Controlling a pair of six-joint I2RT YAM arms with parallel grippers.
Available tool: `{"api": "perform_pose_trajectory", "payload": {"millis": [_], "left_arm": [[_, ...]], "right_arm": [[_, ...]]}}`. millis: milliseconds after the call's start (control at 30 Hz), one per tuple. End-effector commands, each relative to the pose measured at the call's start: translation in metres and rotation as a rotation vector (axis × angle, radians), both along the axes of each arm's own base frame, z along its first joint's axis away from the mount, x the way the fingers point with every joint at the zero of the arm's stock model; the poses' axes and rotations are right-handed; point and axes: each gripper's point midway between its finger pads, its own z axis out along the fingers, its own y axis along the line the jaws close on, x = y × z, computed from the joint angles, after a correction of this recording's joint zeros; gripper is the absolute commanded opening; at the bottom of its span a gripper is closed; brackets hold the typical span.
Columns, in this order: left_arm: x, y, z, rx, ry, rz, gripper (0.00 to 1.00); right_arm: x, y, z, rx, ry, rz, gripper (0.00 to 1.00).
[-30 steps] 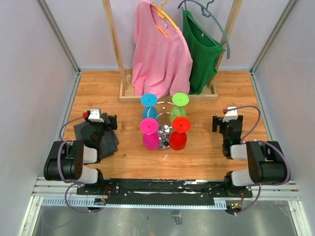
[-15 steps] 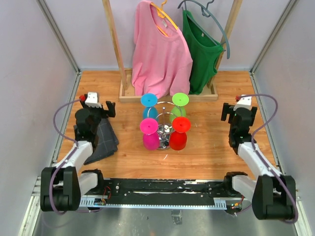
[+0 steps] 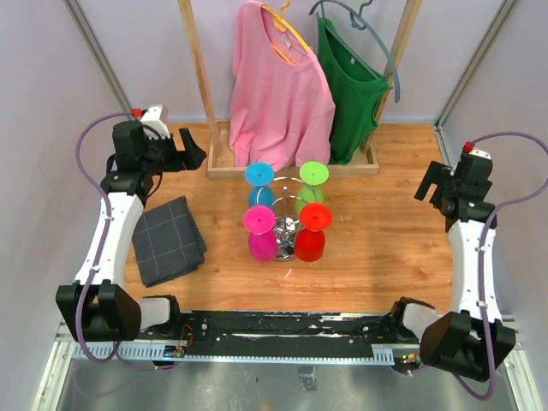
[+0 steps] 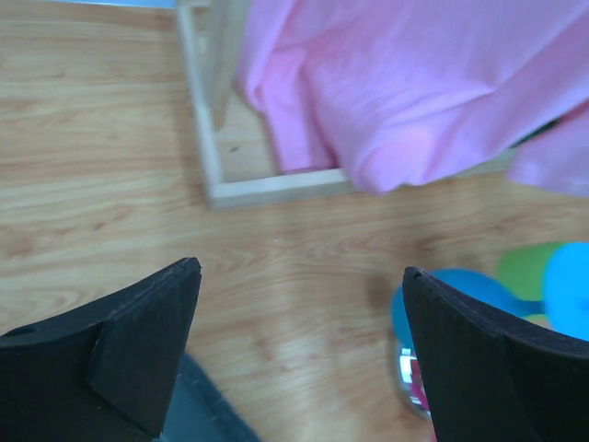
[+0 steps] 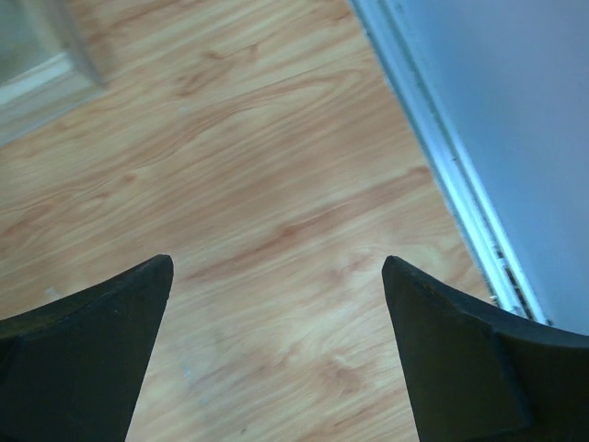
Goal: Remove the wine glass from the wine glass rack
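We have a wooden table (image 3: 377,248) walled on three sides. At its back stands a clothes rack (image 3: 199,77) carrying a pink shirt (image 3: 278,94) and a green shirt (image 3: 351,94) on hangers. Our left arm (image 3: 107,231) reaches up the left side and our right arm (image 3: 475,257) up the right, both well apart from the middle. A dark grey cloth (image 3: 167,240) lies folded at the left.

The chrome glass rack (image 3: 287,224) stands mid-table, just in front of the clothes rack's base. Four glasses hang on it feet up:
- blue glass (image 3: 259,175), back left
- green glass (image 3: 313,174), back right
- pink glass (image 3: 258,221), front left
- red glass (image 3: 314,217), front right

Our left gripper (image 4: 299,269) hangs over bare wood near the clothes rack's base, jaws spread wide with nothing between them. Our right gripper (image 5: 276,262) is equally wide and empty, near the right wall.
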Motion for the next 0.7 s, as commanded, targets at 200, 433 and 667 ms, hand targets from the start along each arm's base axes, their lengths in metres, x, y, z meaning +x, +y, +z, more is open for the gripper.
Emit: {"api": "perform_pose_trajectory", "payload": {"millis": [200, 433, 667], "left_arm": [[-0.051, -0.076, 0.027, -0.479, 0.249, -0.233, 0.89], [-0.063, -0.101, 0.037, -0.694, 0.349, -0.344, 0.84], [-0.059, -0.122, 0.020, -0.781, 0.410, -0.388, 0.76]], "right_arm": [[-0.022, 0.107, 0.064, 0.446, 0.014, 0.347, 0.99], [-0.023, 0.167, 0.117, 0.738, -0.116, 0.520, 0.99], [-0.028, 0.182, 0.117, 0.807, -0.142, 0.573, 1.00]]}}
